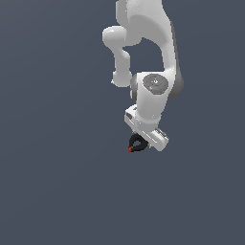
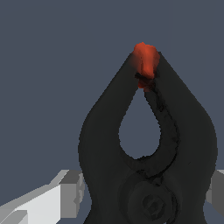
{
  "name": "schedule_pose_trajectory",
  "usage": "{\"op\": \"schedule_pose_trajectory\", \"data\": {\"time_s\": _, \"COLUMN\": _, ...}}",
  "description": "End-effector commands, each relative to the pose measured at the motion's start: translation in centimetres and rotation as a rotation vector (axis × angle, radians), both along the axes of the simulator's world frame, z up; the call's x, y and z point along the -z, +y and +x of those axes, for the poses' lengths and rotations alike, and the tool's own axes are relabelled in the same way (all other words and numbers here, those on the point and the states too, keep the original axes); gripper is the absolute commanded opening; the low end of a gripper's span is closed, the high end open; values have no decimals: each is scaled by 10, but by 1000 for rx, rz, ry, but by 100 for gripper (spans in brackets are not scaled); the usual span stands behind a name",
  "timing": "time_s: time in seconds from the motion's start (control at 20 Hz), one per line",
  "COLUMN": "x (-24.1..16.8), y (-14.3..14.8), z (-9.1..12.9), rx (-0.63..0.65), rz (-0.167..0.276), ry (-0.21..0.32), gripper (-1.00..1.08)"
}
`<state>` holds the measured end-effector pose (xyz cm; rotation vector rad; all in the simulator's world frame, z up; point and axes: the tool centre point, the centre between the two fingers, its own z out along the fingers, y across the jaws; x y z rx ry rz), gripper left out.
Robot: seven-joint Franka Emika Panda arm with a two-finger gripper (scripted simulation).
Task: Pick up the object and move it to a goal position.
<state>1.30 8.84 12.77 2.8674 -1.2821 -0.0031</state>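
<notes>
The object is a small black spring clamp [image 1: 136, 143] with a red-orange jaw tip [image 1: 130, 149]. In the exterior view it pokes out from under the white hand, toward that view's left. My gripper [image 1: 141, 140] is shut on it. In the wrist view the clamp [image 2: 105, 144] fills most of the picture, with its red-orange tip [image 2: 145, 59] pointing away from the camera. The grey fingers [image 2: 65, 192] press on both sides of its body near the pivot. The handles are hidden.
The white arm [image 1: 148, 38] reaches in from the top of the exterior view. A plain dark grey-blue surface [image 1: 57, 182] lies all around. No goal marker or other object shows.
</notes>
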Motion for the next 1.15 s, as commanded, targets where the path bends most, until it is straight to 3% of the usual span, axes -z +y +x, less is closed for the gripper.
{"op": "schedule_pose_trajectory", "data": {"time_s": 0.0, "x": -27, "y": 18, "z": -3, "rx": 0, "rz": -1, "ry": -2, "gripper": -100}}
{"op": "schedule_pose_trajectory", "data": {"time_s": 0.55, "x": -124, "y": 87, "z": -11, "rx": 1, "rz": -2, "ry": -3, "gripper": -100}}
{"op": "schedule_pose_trajectory", "data": {"time_s": 1.1, "x": -155, "y": 109, "z": -12, "rx": 0, "rz": -1, "ry": -2, "gripper": -100}}
